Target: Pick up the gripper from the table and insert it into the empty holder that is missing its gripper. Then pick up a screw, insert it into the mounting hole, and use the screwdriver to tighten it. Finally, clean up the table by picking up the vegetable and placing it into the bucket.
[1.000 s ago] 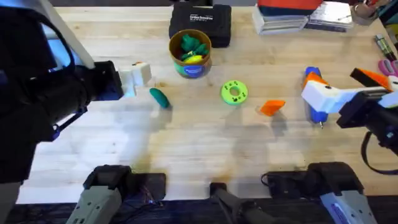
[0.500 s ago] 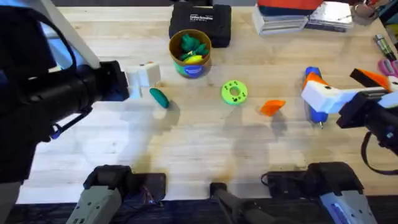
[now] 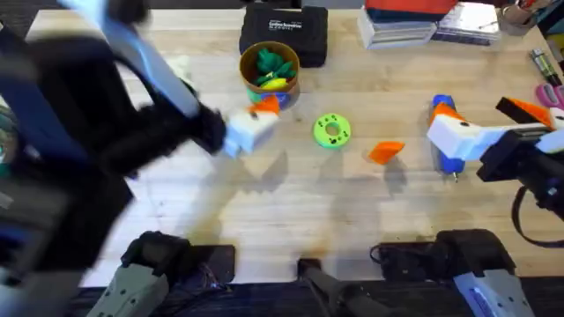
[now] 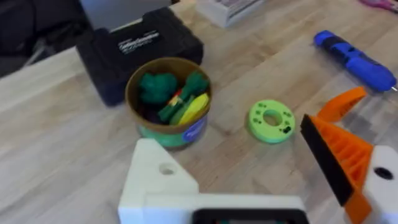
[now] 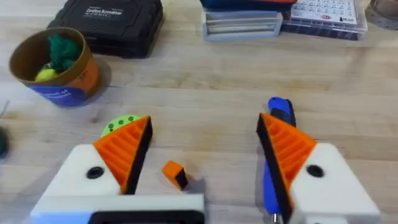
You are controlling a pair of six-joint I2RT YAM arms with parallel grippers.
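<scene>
My left gripper (image 3: 251, 121) hangs open just in front of the bucket (image 3: 270, 76). One of its mounts is the bare white holder (image 4: 155, 182); the other carries an orange wedge. The loose orange block (image 3: 385, 151) lies on the table right of a green disc (image 3: 331, 130), and it also shows between my right fingers. My right gripper (image 3: 480, 121) is open with an orange wedge on each mount, over the blue screwdriver (image 3: 445, 145). The vegetable is hidden under the left arm. The bucket (image 4: 169, 102) holds green and yellow toys.
A black case (image 3: 284, 33) sits behind the bucket. Stacked boxes (image 3: 423, 22) stand at the back right, and pens and scissors (image 3: 548, 75) lie at the right edge. Bare wood stretches across the table's front middle.
My left arm has swung right and risen toward the camera, and its gripper now covers the spot where the teal vegetable lay. The right arm has not moved.
</scene>
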